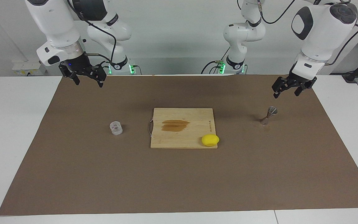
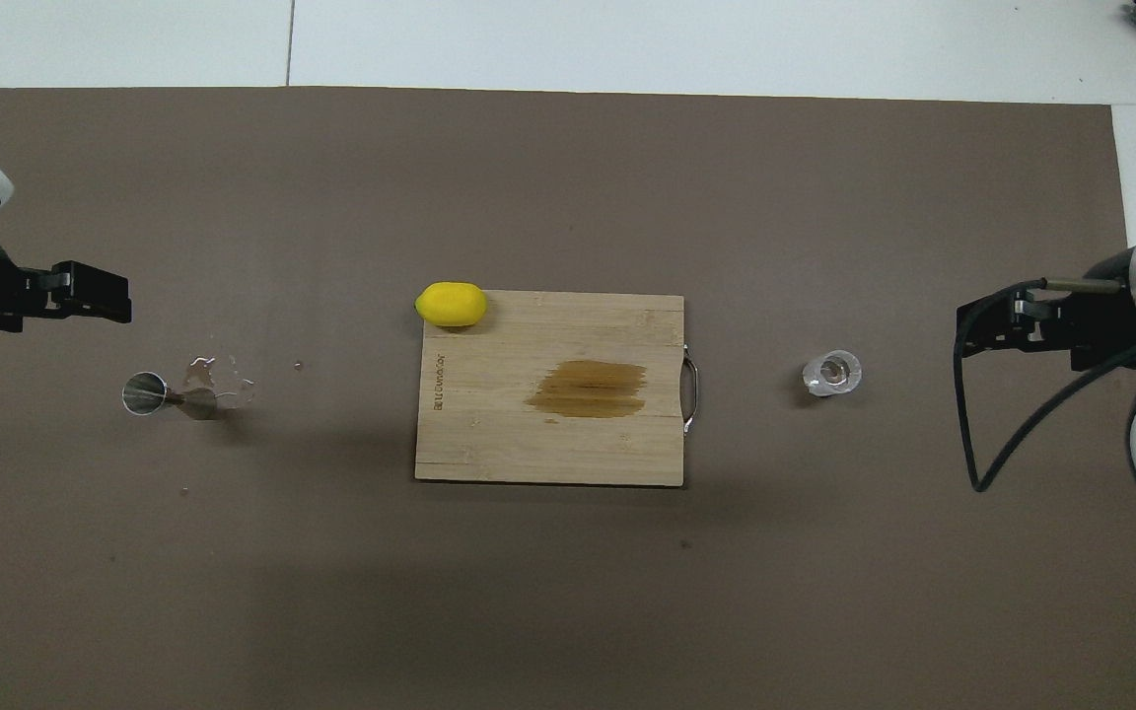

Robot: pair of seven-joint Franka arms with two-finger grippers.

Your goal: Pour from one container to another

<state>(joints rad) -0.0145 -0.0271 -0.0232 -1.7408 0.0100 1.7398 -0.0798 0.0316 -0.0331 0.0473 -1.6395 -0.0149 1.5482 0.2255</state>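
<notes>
Taking the rectangular bamboo cutting board [image 1: 182,128] in the middle of the brown mat as the landmark and reading the facing view from its left edge across: the right gripper [image 1: 84,76] hangs in the air toward the right arm's end of the table from the board, released, holding nothing. Below it and well apart from it stands the small clear cylindrical glass tumbler [image 1: 116,128], upright on the mat beside the board's metal-handle edge. This is the container to pour from. It probably sits there so that the right arm can come straight down on it.

On the board itself there is a dark wet-looking stain [image 1: 175,125], and a yellow lemon [image 1: 210,140] rests at the board's corner farthest from the robots, toward the left arm's end; neither seems part of the pour.

Further along, well clear of the board toward the left arm's end, the small silver hourglass-shaped metal jigger [image 1: 268,115] stands upright, its open cone facing up to receive liquid. In the overhead view a few spilled droplets [image 2: 223,380] lie on the mat just beside it. Over the mat near it hangs the left gripper [image 1: 288,88], also released and empty, likely waiting to steady the jigger. Neither container is grasped, so the pour looks not yet begun.
</notes>
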